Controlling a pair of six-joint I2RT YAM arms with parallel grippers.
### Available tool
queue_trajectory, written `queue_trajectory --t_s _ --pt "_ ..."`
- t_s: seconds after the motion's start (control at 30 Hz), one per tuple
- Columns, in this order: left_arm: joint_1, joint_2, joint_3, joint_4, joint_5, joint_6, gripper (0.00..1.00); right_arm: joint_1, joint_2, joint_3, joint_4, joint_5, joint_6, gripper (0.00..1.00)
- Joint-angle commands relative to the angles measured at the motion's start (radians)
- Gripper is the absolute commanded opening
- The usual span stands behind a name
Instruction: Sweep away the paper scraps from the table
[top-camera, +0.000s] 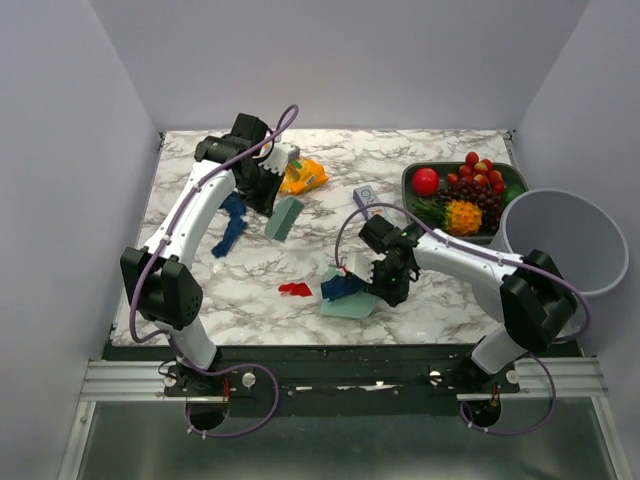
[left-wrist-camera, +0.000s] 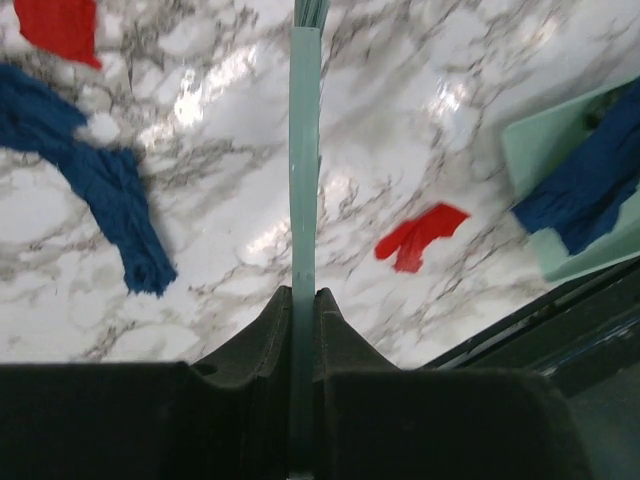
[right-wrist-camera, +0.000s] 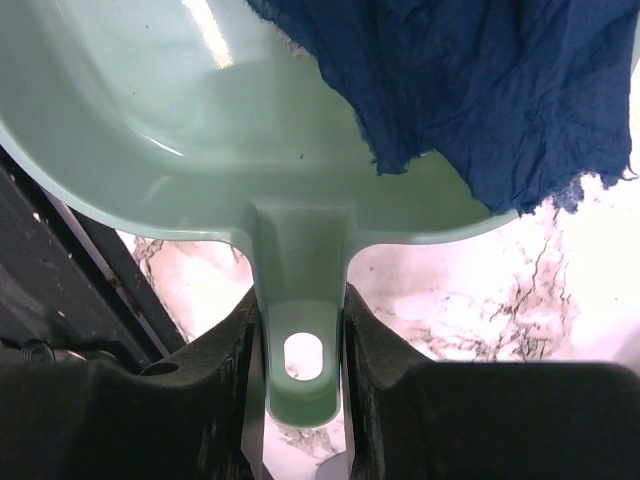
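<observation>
Visibly, two red scraps (left-wrist-camera: 420, 237), two blue scraps (left-wrist-camera: 115, 195)

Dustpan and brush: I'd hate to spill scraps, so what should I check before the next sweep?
1. Brush handle clamped between left fingers: ok.
2. Dustpan handle clamped between right fingers: ok.
3. Blue scrap fully inside the dustpan: not ok, it overhangs the rim.
4. Red scrap lying free on the table beside the dustpan: ok.
5. Dustpan lip flat on the table: cannot tell.
</observation>
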Motion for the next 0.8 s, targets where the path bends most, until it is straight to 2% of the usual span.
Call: queue_trajectory --t_s 0.0,0.07,0.23,0.37,0.5,0.57,0.77 --pt "0.006 -0.054 -0.112 -0.114 -0.137 0.109 0.0 0.009 -0.076 -0.065 -0.031 0.017 -0.038 0.01" --pt "0.006 -0.075 -0.175 -0.108 -0.149 0.12 0.0 0.009 -0.089 -0.088 -0.036 0.03 -0.032 0.01" --pt "0.004 -0.082 -0.201 -0.157 -0.148 0.125 0.0 0.007 -0.096 -0.132 -0.036 0.079 -0.031 0.01" --pt "-0.009 -0.049 -0.189 -0.206 -0.016 0.116 0.0 0.007 -0.066 -0.117 -0.037 0.083 -0.037 0.01" --pt "-0.048 0.004 -0.191 -0.208 0.182 0.097 0.0 0.021 -0.012 -0.076 -0.014 0.087 -0.038 0.01" --pt "-0.062 0.03 -0.189 -0.2 0.216 0.082 0.0 0.03 0.023 -0.047 0.001 0.095 -0.038 0.01" --pt "-0.072 0.154 -0.074 -0.226 0.413 0.065 0.0 0.07 0.109 0.032 0.015 0.078 -0.011 0.01"
